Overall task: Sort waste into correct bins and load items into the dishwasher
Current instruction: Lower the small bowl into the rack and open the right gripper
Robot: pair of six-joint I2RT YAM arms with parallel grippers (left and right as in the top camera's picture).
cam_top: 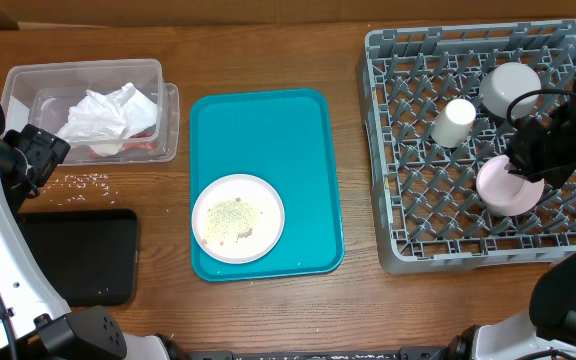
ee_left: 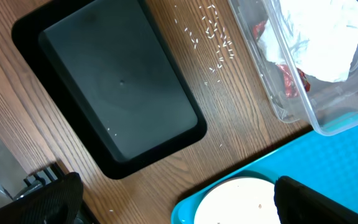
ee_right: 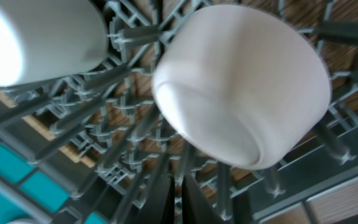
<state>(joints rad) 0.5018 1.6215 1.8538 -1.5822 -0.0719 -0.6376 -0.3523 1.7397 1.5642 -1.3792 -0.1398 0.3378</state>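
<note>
Free room and obstacles: the rack (cam_top: 408,200) lay open along its left columns, while a cup (cam_top: 455,122), a white bowl (cam_top: 509,88) and a pink bowl (cam_top: 503,186) crowded its right side. The teal tray (cam_top: 268,130) was bare above the plate (cam_top: 238,217), and a strip of table (cam_top: 355,150) separated tray and rack

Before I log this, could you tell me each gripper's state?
Left gripper: open, empty.
Right gripper: fingers together by the pale bowl; a hold cannot be told.

Two bowls (cam_top: 509,88) (cam_top: 503,188), one cup (cam_top: 455,122), one plate (cam_top: 238,217).
</note>
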